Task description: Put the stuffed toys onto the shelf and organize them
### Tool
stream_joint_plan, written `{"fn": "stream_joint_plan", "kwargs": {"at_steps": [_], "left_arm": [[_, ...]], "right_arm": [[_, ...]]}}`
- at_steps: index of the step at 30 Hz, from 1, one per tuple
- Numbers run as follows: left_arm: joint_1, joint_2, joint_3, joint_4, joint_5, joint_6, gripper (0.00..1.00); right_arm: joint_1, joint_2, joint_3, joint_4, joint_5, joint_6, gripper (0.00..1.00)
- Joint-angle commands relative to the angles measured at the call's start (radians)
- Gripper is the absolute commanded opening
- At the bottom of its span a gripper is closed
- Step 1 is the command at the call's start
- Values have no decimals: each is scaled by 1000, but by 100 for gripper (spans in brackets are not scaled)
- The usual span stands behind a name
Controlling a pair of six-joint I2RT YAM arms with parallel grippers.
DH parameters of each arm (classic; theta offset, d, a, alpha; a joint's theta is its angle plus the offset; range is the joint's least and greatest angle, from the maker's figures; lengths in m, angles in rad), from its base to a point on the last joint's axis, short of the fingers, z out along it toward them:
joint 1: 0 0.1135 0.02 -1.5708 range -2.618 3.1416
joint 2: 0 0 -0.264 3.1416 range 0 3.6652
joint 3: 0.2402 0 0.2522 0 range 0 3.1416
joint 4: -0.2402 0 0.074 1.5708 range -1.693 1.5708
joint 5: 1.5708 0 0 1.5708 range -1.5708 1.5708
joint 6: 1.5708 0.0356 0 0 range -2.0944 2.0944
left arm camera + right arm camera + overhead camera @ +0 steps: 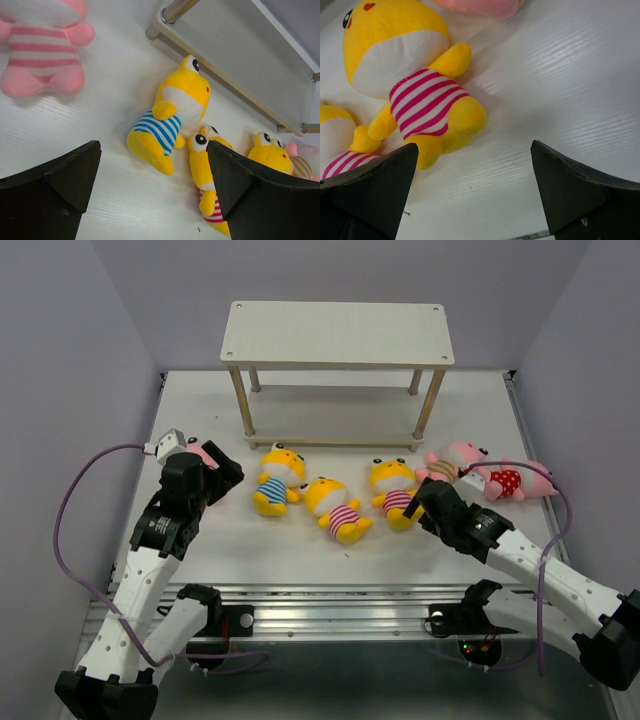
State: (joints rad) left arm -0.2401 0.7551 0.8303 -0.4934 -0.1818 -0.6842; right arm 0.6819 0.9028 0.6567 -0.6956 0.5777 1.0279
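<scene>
Left gripper and right gripper hang wide open, empty; all six stuffed toys lie on the table, shelf bare.

Stuffed toys lie scattered before the upright shelf.

The right gripper hangs spread apart over the white bench; a pink-striped yellow toy lies at ten o'clock, a second yellow toy at eight.
</scene>
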Motion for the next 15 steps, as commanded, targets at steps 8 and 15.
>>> {"fn": "stream_joint_plan", "kwargs": {"at_steps": [8,15], "left_arm": [[1,-5,-17,10,15,23,99],[1,-7,-19,15,18,25,99]], "right_arm": [[-22,82,-25,153,2,44,93],[-82,139,-52,206,-45,46,91]]}}
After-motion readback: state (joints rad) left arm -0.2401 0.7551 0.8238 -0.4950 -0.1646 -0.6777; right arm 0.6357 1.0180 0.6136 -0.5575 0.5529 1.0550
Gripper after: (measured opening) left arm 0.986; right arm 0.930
